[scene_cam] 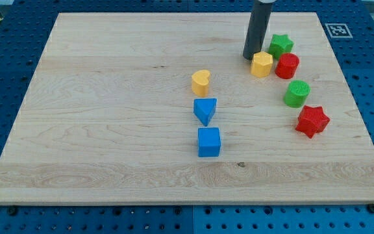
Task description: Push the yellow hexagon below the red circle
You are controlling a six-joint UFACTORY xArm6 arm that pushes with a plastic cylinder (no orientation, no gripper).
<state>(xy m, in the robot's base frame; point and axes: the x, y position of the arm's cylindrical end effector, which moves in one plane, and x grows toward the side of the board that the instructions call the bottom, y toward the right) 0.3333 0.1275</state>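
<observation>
Yellow hexagon (261, 64) sits near the view's top right of the wooden board (109, 97), just left of the red circle (287, 65), so it lies beside its target, not yet below it. My tip (250, 57), the lower end of a dark rod with no fingers to open or close, rests just at the hexagon's upper-left edge, apparently in contact. A green star (280, 45) stands just above the pair, close to both; a green circle (297, 93) occupies the space below the red circle, with a red star (312, 120) further down. As a judgement, most of the task remains: the hexagon must travel toward the view's bottom and right, and the green circle may obstruct that spot. A yellow heart (200, 82), blue triangle (204, 110) and blue cube (208, 142) form a column mid-board, well apart.
</observation>
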